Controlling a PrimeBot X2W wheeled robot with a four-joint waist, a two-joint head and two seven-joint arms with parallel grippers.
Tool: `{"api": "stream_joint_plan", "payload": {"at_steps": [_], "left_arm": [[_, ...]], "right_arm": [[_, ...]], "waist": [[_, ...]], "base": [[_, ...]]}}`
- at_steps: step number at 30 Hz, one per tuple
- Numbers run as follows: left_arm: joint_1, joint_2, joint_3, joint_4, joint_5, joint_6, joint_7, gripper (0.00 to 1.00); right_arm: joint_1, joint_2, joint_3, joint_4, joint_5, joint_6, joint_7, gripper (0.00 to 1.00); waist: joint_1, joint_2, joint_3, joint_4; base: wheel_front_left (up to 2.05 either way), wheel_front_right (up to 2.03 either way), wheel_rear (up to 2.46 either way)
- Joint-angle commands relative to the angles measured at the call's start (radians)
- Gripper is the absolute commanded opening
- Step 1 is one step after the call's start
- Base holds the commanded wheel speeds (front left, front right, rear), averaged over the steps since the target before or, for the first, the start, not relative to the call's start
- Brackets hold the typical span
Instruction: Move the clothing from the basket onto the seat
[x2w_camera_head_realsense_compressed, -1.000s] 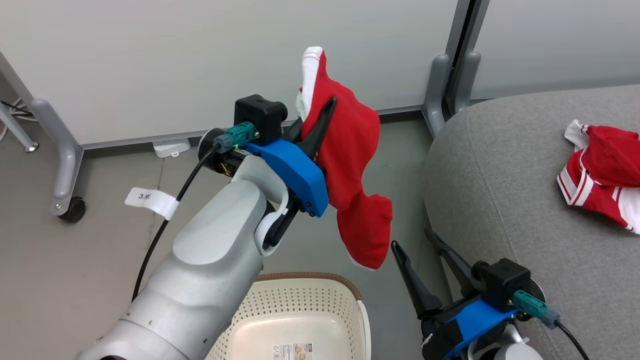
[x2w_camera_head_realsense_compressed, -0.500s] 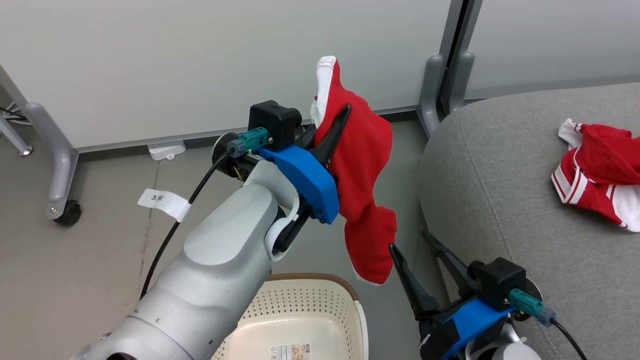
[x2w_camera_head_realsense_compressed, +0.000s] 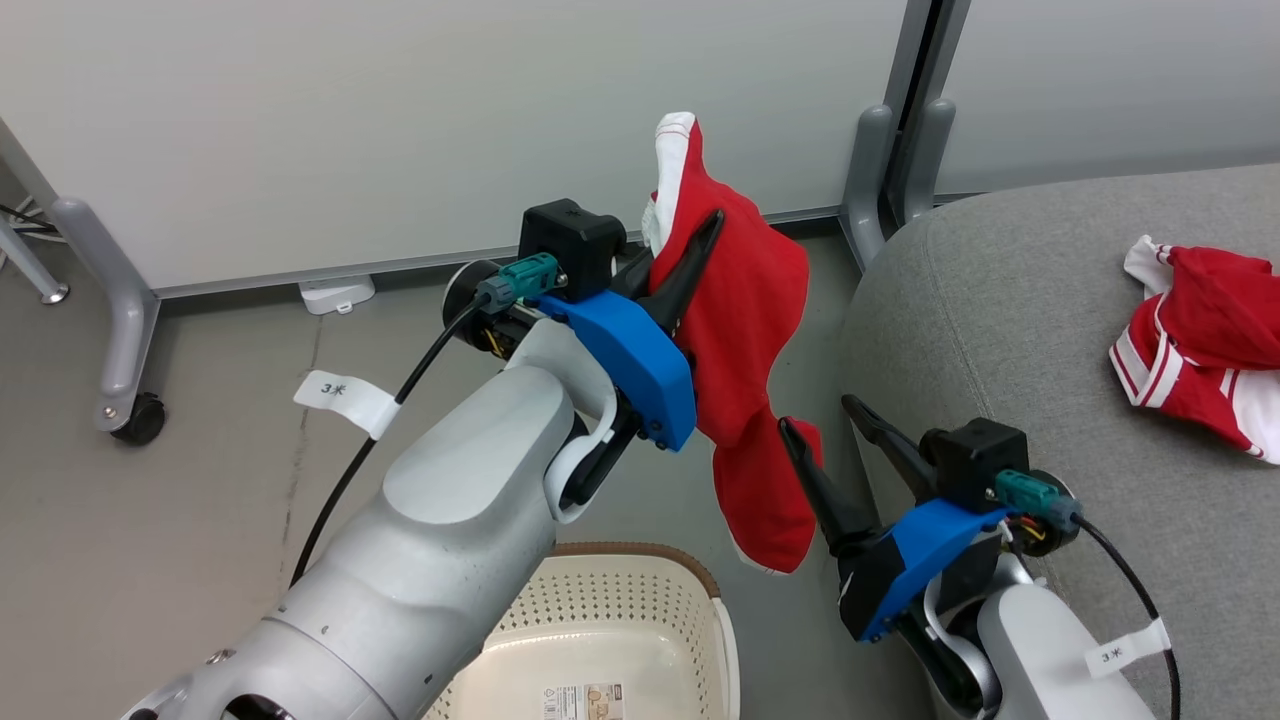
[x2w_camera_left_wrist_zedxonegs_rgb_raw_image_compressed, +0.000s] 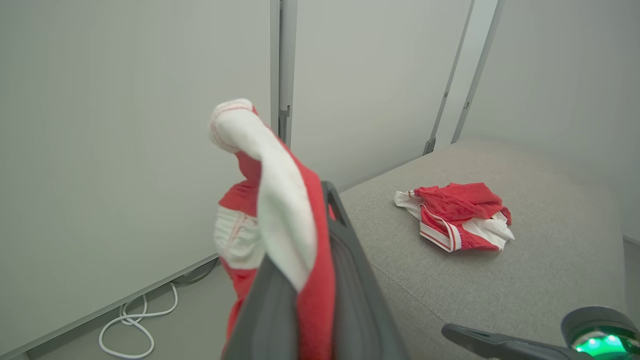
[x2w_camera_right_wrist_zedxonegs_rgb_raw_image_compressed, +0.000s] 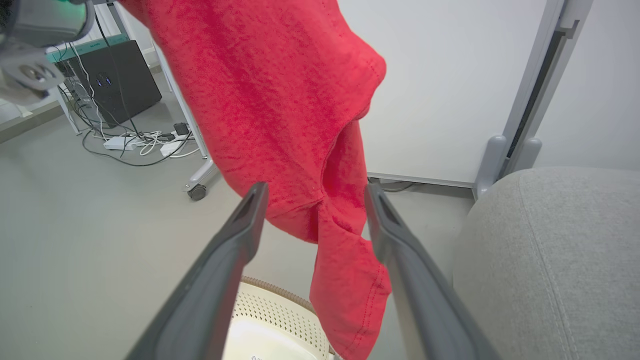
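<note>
A red garment (x2w_camera_head_realsense_compressed: 745, 330) hangs limp at 12 o'clock, white trim uppermost, its lower end near the cream perforated basket (x2w_camera_head_realsense_compressed: 620, 600) at 6. A second garment (x2w_camera_head_realsense_compressed: 1210, 340) lies crumpled on the grey seat (x2w_camera_head_realsense_compressed: 1000, 330) at 3 o'clock.

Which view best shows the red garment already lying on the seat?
Left wrist view: the garment lies whole on the grey seat. Head view cuts it off at the right edge. Right wrist view faces the seat's near corner instead.

"3米" on left cable tag (x2w_camera_head_realsense_compressed: 345, 398), "3米" on right cable tag (x2w_camera_head_realsense_compressed: 1120, 650), basket sticker (x2w_camera_head_realsense_compressed: 585, 702) print illegible
</note>
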Motion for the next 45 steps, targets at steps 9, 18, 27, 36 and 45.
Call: {"api": "stream_joint_plan", "payload": {"at_steps": [9, 18, 27, 36, 45], "left_arm": [[-0.042, 0.0, -0.053, -0.016, -0.041, 0.011, -0.015, 0.0], [-0.06, 0.0, -0.095, -0.016, -0.068, 0.014, -0.026, 0.0], [-0.079, 0.0, -0.133, -0.029, -0.094, 0.012, -0.03, 0.0], [-0.099, 0.0, -0.18, -0.059, -0.119, 0.012, -0.037, 0.0], [-0.105, 0.0, -0.206, -0.06, -0.144, 0.018, -0.048, 0.0]], "right_arm": [[-0.18, -0.039, 0.084, 0.212, 0.127, 0.0, 0.002, 1.0], [-0.318, -0.076, 0.254, 0.374, 0.235, 0.0, -0.04, 1.0], [-0.413, -0.107, 0.404, 0.476, 0.326, 0.0, -0.093, 1.0], [-0.504, -0.123, 0.56, 0.528, 0.436, 0.0, -0.181, 1.0], [-0.547, -0.113, 0.663, 0.569, 0.53, 0.0, -0.235, 0.0]], "waist": [[0.0, -0.0001, 0.015, 0.022], [0.0, -0.0001, 0.031, 0.027], [0.0, -0.0001, 0.043, 0.034], [0.0, -0.0001, 0.048, 0.04], [0.0, -0.0001, 0.043, 0.036]], "base": [[0.0, 0.0, 0.0], [0.0, 0.0, 0.0], [0.0, 0.0, 0.0], [0.0, 0.0, 0.0], [0.0, 0.0, 0.0]]}}
